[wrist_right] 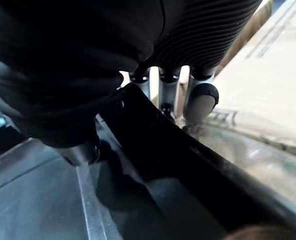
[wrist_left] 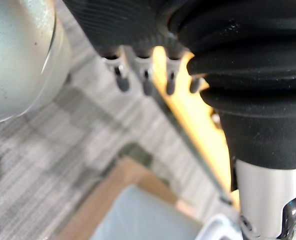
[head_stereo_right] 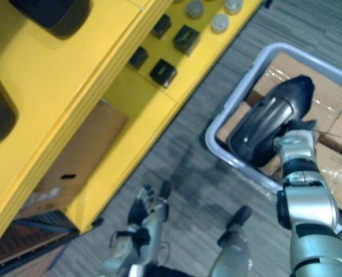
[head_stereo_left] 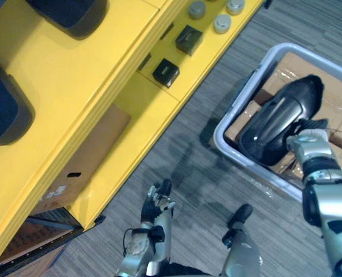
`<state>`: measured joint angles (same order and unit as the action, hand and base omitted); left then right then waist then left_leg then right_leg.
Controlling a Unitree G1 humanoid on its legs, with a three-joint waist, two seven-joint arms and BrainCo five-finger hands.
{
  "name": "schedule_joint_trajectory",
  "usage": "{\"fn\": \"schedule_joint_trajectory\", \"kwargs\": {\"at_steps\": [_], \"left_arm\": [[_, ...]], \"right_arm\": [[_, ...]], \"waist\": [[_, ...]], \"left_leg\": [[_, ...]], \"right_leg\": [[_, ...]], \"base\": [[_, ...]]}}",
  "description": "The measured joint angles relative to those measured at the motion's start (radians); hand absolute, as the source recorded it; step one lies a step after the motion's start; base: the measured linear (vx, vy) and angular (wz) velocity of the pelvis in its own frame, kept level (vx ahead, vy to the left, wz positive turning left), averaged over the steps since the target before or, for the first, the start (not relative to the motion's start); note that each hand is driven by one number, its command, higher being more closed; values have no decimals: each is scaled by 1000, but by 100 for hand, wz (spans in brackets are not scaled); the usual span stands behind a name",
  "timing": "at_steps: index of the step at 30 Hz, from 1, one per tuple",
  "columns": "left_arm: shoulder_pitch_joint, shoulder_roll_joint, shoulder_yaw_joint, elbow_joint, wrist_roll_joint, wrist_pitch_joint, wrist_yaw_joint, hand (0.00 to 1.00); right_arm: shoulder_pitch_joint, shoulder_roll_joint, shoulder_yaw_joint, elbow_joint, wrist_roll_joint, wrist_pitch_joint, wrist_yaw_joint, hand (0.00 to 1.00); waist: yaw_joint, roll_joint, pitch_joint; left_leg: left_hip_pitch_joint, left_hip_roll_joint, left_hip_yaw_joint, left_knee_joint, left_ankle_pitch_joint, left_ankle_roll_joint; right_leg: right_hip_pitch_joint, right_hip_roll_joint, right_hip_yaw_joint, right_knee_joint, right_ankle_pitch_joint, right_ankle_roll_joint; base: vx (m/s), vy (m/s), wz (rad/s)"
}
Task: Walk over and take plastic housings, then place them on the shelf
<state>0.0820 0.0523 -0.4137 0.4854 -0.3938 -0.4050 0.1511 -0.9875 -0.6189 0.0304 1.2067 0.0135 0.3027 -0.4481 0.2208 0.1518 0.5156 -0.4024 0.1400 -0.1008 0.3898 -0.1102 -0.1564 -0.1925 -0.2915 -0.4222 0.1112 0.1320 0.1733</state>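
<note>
Grey striped carpet (head_stereo_left: 217, 173) runs between a long yellow shelf unit (head_stereo_left: 101, 69) on the left and a pale grey plastic bin (head_stereo_left: 226, 124) on the right, which is packed with taped cardboard boxes (head_stereo_left: 333, 98). The robot's right hand (head_stereo_left: 309, 144) has its fingers (wrist_right: 203, 97) curled over one edge of a large, glossy black plastic housing (head_stereo_left: 281, 118). The housing lies tilted across the near-left corner of the bin, above the boxes; whether it is clear of them I cannot tell. To me the grip looks like a pinch on a thin lip partway along one side of a long, smooth, curved shell, so most of the weight hangs away from the hand. I'd worry it swings or slips free on the walk across, or clips the bin's rim coming out. The left hand (head_stereo_left: 156, 202) hangs low over the carpet, fingers relaxed and empty. Two similar dark housings (head_stereo_left: 73, 14) lie on the shelf's top level.
</note>
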Motion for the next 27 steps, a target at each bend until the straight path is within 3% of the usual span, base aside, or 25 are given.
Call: {"fn": "schedule_joint_trajectory", "kwargs": {"at_steps": [6, 9, 15, 20, 25, 27], "left_arm": [[42, 19, 17, -71, 1, -14, -3, 0], [42, 24, 80, -161, 25, -32, 0, 0], [-98, 122, 132, -343, 225, -41, 67, 0], [-342, 192, 130, -374, 294, 16, 53, 0], [-542, 231, 117, -297, 221, 97, -47, 0], [-630, 239, 80, -213, 151, 165, -101, 0]], "right_arm": [[17, -32, 44, -109, -74, -39, -15, 100], [45, -38, 72, -253, -167, -71, -17, 100], [125, -38, 131, -409, -298, -146, -17, 100], [149, -34, 163, -497, -350, -186, -17, 100], [111, -23, 201, -532, -383, -216, -6, 100], [66, -20, 220, -532, -384, -218, 4, 100]], "waist": [[-22, -7, 5], [-43, -28, 13], [-86, -88, 8], [-129, -119, -2], [-154, -125, -5], [-167, -127, -6]], "left_leg": [[3, 9, 16, -4, 0, 0], [31, 21, 45, -18, 1, -2], [93, 48, 98, -57, 8, -11], [111, 62, 127, -78, 21, -18], [140, 74, 167, -107, 34, -23], [138, 79, 182, -109, 37, -25]], "right_leg": [[-11, 5, 16, -2, 4, -2], [-12, 13, 44, -5, 9, -8], [-1, 34, 90, -24, 21, -20], [1, 54, 118, -68, 54, -36], [-5, 67, 150, -88, 73, -42], [-20, 72, 166, -88, 79, -47]], "base": [[3, 2, -8], [19, -6, -27], [10, -14, -26], [-20, 1, -20], [-10, 1, -22], [-17, 6, -20]]}}
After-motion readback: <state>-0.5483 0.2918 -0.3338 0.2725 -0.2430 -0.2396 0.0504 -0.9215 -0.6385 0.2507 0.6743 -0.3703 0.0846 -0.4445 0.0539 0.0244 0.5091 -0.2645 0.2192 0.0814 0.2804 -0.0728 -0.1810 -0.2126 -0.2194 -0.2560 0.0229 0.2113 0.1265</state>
